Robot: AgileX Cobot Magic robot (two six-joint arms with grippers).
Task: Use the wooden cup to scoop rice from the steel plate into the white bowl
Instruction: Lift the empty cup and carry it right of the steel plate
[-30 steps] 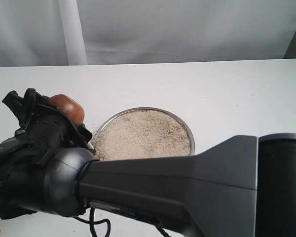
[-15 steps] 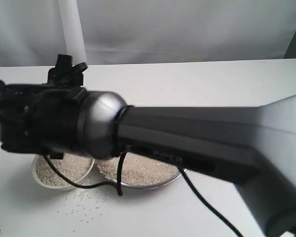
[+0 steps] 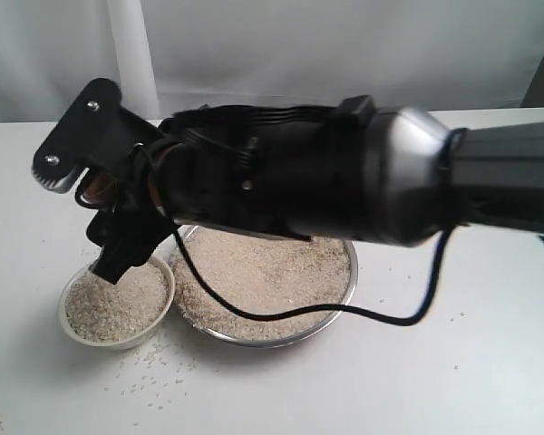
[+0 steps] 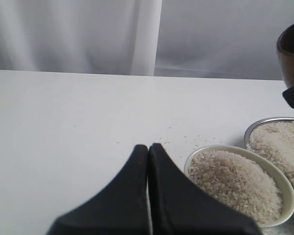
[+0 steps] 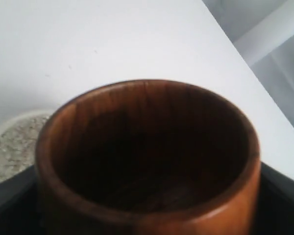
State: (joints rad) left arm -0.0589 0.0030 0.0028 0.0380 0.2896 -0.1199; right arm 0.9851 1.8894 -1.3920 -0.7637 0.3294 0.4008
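Your left fingers (image 4: 148, 149) are pressed flat together with nothing between them, well above the bare tabletop (image 4: 63, 122) and just beside the white bowl (image 4: 279, 183). In the exterior view, that bowl sits on the left of the pair of dishes, heaped with rice (image 3: 113, 304) close to its rim, and loose grains (image 3: 154, 372) lie scattered on the tabletop in front of it. Above the bowl, your right gripper (image 3: 86, 213) has reached across from the right, and its fingers are clamped on the wooden cup (image 3: 97, 188), one on each side. The cup hangs clear of the bowl's rice, and how far it is tipped cannot be told from here. The right wrist view looks straight into its mouth and shows only dark bare wood. Just to the right of the bowl, nearly touching it, is the steel plate (image 3: 349, 281), which holds a wide flat bed of rice across most of its floor. The right arm's dark body crosses above the plate's far side.
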